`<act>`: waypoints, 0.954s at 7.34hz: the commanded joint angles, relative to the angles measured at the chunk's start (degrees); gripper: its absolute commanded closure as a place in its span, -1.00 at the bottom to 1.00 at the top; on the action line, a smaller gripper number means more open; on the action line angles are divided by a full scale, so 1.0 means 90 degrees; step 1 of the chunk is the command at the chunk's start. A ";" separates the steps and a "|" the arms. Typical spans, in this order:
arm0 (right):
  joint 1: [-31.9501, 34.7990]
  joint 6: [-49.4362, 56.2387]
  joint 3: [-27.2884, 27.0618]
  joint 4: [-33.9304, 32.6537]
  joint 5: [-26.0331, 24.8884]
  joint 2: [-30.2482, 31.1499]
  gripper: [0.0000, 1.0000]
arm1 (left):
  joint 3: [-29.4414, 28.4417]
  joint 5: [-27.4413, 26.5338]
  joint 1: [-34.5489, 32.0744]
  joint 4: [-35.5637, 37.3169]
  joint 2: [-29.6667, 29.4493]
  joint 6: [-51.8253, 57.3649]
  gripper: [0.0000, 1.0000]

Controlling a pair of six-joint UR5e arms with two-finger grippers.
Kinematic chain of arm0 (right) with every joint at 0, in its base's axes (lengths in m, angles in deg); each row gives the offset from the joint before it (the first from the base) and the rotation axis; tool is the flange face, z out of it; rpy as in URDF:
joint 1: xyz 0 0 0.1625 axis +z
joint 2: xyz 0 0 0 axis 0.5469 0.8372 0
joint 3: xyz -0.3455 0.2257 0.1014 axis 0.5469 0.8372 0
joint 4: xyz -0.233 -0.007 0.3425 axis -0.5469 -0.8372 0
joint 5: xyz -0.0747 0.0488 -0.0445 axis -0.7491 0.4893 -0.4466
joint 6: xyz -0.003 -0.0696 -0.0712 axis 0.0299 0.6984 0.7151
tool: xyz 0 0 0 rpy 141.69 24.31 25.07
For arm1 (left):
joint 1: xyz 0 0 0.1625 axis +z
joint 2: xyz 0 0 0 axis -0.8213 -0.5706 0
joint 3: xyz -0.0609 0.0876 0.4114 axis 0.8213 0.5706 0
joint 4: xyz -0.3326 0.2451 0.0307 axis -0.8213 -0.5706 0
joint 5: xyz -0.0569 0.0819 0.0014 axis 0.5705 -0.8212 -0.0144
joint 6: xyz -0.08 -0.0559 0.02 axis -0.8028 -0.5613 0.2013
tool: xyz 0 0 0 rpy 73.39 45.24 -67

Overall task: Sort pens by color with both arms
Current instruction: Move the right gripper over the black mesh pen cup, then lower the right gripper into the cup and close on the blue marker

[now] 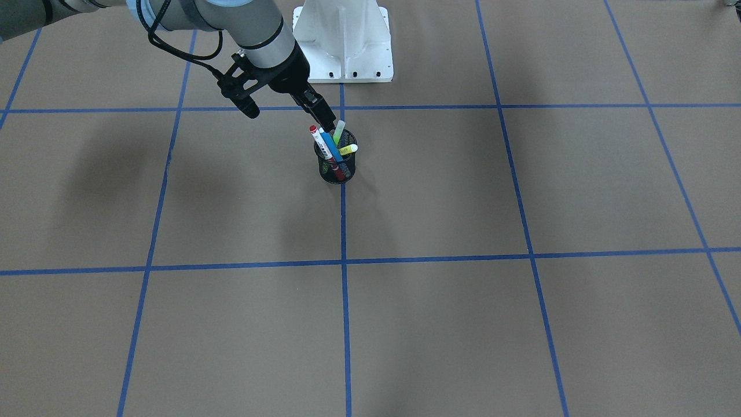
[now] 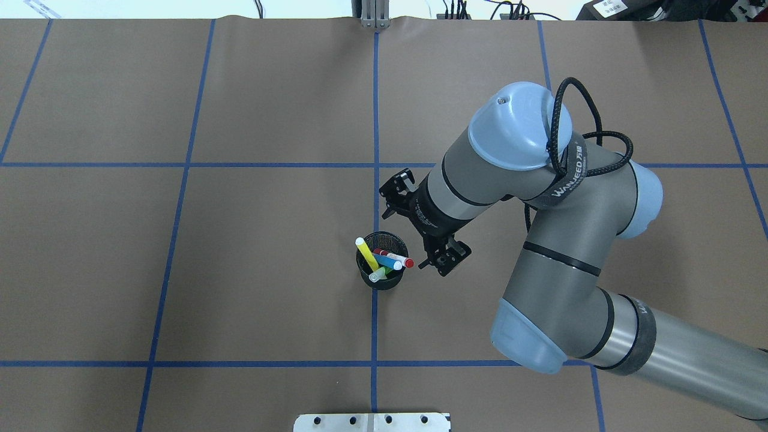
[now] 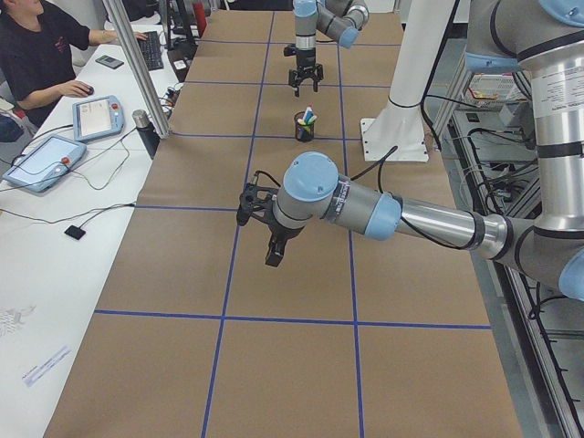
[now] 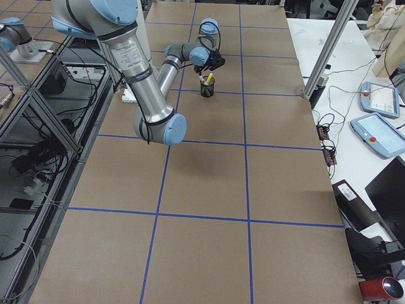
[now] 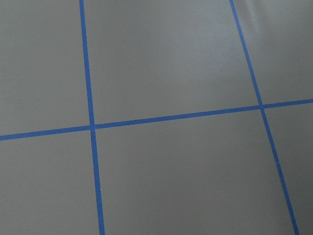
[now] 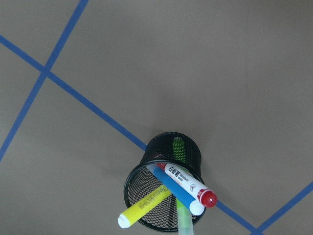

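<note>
The black mesh cup (image 2: 384,283) stands upright on the brown paper-covered table (image 2: 270,108), directly on a blue tape line (image 2: 374,336) of the grid and in front of the white pedestal base (image 1: 344,46). All four markers stand in this cup, each leaning against the rim with its upper end out. These are the yellow marker (image 2: 367,252), the white-bodied marker with a red cap (image 2: 393,256), the blue marker with a clear cap (image 2: 389,263) and the lime-green marker (image 2: 378,276). The red-capped and blue markers lie side by side and lean toward the robot's right. The yellow marker leans the opposite way. The lime-green marker leans toward the robot. The grey-silver right arm (image 2: 558,282) reaches in from the robot's right. The black right gripper (image 2: 444,261) hangs just beside the red cap, above the cup rim. Its jaws stand apart and hold nothing, and no marker is touched. The left arm (image 3: 365,210) shows only in the exterior left view. There the left gripper (image 3: 273,248) hovers over bare table, well apart from the cup. From that view alone, I cannot tell how wide its jaws stand. The left wrist camera shows only brown surface and tape lines.
</note>
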 commanded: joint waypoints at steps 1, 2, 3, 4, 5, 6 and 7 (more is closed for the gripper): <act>-0.0092 -0.0103 0.0007 -0.0011 -0.0081 0.0006 -0.99 | 0.0098 0.0004 -0.0010 0.0000 0.0005 -0.0010 -1.00; -0.0130 -0.0277 0.0017 -0.0001 -0.0120 0.0015 -0.97 | 0.0118 -0.0006 0.0000 0.0000 0.0005 0.0000 -1.00; -0.0228 -0.0530 0.0027 0.0009 -0.0207 -0.0023 -0.95 | 0.0118 -0.0006 0.0000 0.0000 -0.0005 -0.0010 -1.00; -0.0335 -0.0726 0.0027 0.0018 -0.0315 -0.0024 -0.93 | 0.0099 -0.0016 0.0000 0.0000 -0.0053 -0.0010 -1.00; -0.0413 -0.0940 0.0037 0.0038 -0.0441 -0.0024 -0.90 | 0.0108 -0.0016 0.0000 0.0000 -0.0054 -0.0010 -1.00; -0.0453 -0.1078 0.0056 0.0048 -0.0491 -0.0014 -0.85 | 0.0118 -0.0016 0.0000 0.0000 -0.0054 -0.0010 -1.00; -0.0472 -0.1157 0.0076 0.0057 -0.0520 -0.0004 -0.72 | 0.0128 -0.0016 0.0000 0.0000 -0.0054 -0.0010 -1.00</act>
